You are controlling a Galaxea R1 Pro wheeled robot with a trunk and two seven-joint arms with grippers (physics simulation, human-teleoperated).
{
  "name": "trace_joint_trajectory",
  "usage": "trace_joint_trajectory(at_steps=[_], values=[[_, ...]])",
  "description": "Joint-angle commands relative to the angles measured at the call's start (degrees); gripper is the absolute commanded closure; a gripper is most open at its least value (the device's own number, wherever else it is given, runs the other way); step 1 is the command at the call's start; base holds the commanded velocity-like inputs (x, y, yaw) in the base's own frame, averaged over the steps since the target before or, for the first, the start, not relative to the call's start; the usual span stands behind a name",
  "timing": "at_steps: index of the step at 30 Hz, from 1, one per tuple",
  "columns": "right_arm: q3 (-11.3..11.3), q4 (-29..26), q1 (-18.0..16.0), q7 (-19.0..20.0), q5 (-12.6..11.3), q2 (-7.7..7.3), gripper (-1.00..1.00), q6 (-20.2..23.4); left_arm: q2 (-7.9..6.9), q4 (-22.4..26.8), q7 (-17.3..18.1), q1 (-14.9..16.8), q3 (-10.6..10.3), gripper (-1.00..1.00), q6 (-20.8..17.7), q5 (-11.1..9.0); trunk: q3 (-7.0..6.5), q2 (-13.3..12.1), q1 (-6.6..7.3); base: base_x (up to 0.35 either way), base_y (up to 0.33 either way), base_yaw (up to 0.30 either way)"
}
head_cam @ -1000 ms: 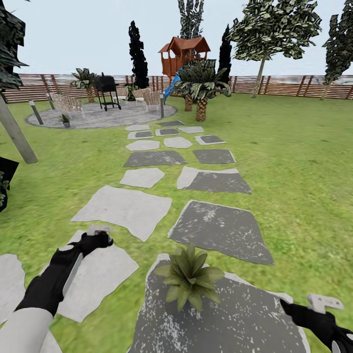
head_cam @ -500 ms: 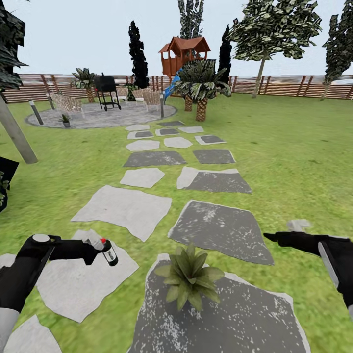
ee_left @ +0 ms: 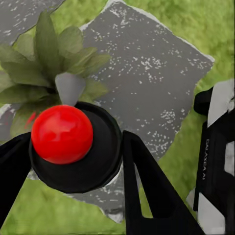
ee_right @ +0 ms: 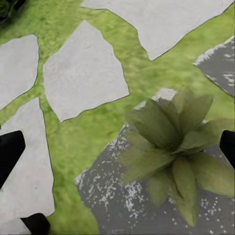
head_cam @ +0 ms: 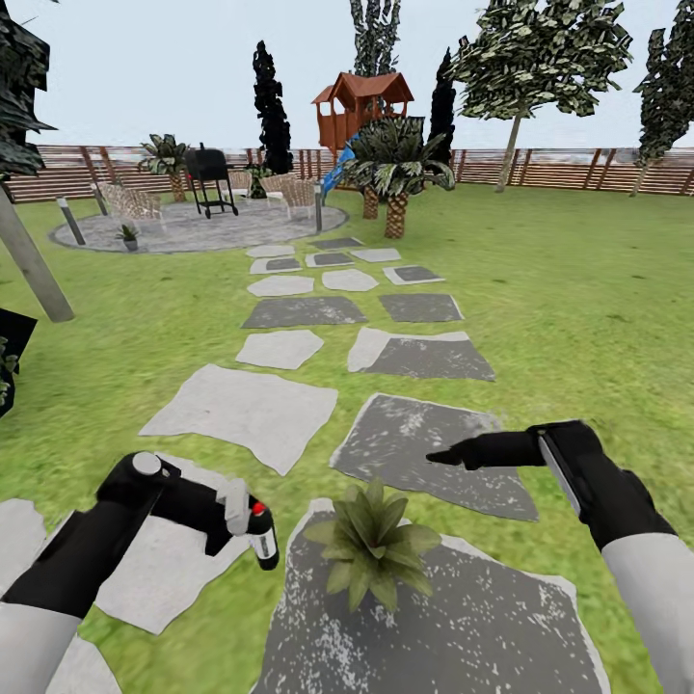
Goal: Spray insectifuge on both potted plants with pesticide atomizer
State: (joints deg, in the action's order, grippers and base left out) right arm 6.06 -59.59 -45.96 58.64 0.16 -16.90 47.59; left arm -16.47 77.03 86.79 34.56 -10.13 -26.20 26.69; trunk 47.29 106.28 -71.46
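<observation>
Atomizer (head_cam: 261,536), one, gripped in left gripper (head_cam: 239,516); right gripper (head_cam: 453,453) spread, empty; two potted plants (head_cam: 370,546) (head_cam: 127,234).

Even, bright daylight is rendered throughout; no directional source is identified. Cast shadows are hardly seen: the lawn (head_cam: 588,318) beside the right gripper (head_cam: 431,457) is uniformly lit. No glare is recorded. The pesticide atomizer (ee_left: 68,142), clasped in the left gripper (ee_left: 73,161), is shown soft and oversized. The potted plant (ee_right: 171,147) beyond the right gripper's fingertips is slightly blurred. Straight lines at frame edges are bowed little.
</observation>
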Motion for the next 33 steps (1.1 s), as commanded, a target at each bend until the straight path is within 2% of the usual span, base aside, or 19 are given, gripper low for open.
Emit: trace_joint_trajectory(at_steps=[1,2,4,6,8,11,15,16,22,23,26,28,31,33], values=[[0.48,-0.06,-0.07,0.17,0.17,2.05,-1.00,0.27,0.58,0.51,1.05,0.19,-0.98,1.00,-0.68,1.69,0.05,0.03,0.01,0.000,0.000,0.000],[0.63,-0.06,-0.07,0.19,0.17,3.24,-1.00,0.26,0.89,0.66,1.30,0.23,-1.29,1.00,-0.70,2.40,0.05,0.03,0.01,0.000,0.000,0.000],[1.08,-0.08,-0.08,0.29,0.18,10.60,-1.00,0.24,2.42,1.06,2.08,0.37,-2.26,1.00,-0.76,6.52,0.05,0.03,0.01,0.000,0.000,0.000],[1.17,-0.09,-0.09,0.36,0.19,12.88,-1.00,0.23,2.83,1.14,2.61,0.40,-2.51,1.00,-0.73,8.06,0.05,0.03,0.01,0.000,0.000,0.000],[1.21,-0.08,-0.09,0.41,0.19,13.68,-1.00,0.22,2.96,1.12,3.18,0.41,-2.61,1.00,-0.69,8.60,0.05,0.03,0.01,0.000,0.000,0.000],[1.32,-0.10,-0.08,0.48,0.19,14.35,-1.00,0.22,2.92,1.13,3.21,0.42,-2.61,1.00,-0.64,9.05,0.05,0.03,0.01,0.000,0.000,0.000],[1.43,-0.16,-0.08,0.50,0.19,14.50,-1.00,0.22,2.73,1.11,3.21,0.42,-2.62,1.00,-0.56,9.16,0.05,0.03,0.01,0.000,0.000,0.000],[1.46,-0.17,-0.07,0.51,0.19,14.51,1.00,0.22,2.73,1.11,3.21,0.42,-2.62,1.00,-0.51,9.16,0.05,0.03,0.01,0.000,0.000,0.000],[1.89,-0.26,-0.07,0.55,0.19,14.53,1.00,0.22,2.71,1.11,3.21,0.42,-2.62,1.00,-0.44,9.27,0.05,0.03,0.01,0.000,0.000,0.000],[2.87,-0.47,-0.04,0.55,0.19,14.53,1.00,0.22,2.68,1.11,3.21,0.47,-2.62,1.00,-0.44,9.30,0.05,0.03,0.01,0.000,0.000,0.000],[9.01,-3.01,-0.05,0.53,0.06,14.43,1.00,0.22,2.60,1.06,3.21,1.24,-2.68,1.00,-0.38,9.33,0.05,0.03,0.01,0.000,0.000,0.000],[11.93,-4.18,-0.04,0.52,-0.07,14.46,1.00,0.22,2.59,1.03,3.21,1.96,-2.87,1.00,-0.36,9.34,0.05,0.03,0.01,0.000,0.000,0.000],[13.44,-4.79,-0.03,0.51,-0.14,14.51,1.00,0.22,2.66,1.02,3.21,2.38,-3.63,1.00,-0.35,9.34,0.05,0.03,0.01,0.000,0.000,0.000],[13.89,-4.95,-0.02,0.50,0.00,14.52,1.00,0.21,2.73,1.02,3.21,2.70,-5.13,1.00,-0.35,9.34,0.05,0.03,0.01,0.000,0.000,0.000]])
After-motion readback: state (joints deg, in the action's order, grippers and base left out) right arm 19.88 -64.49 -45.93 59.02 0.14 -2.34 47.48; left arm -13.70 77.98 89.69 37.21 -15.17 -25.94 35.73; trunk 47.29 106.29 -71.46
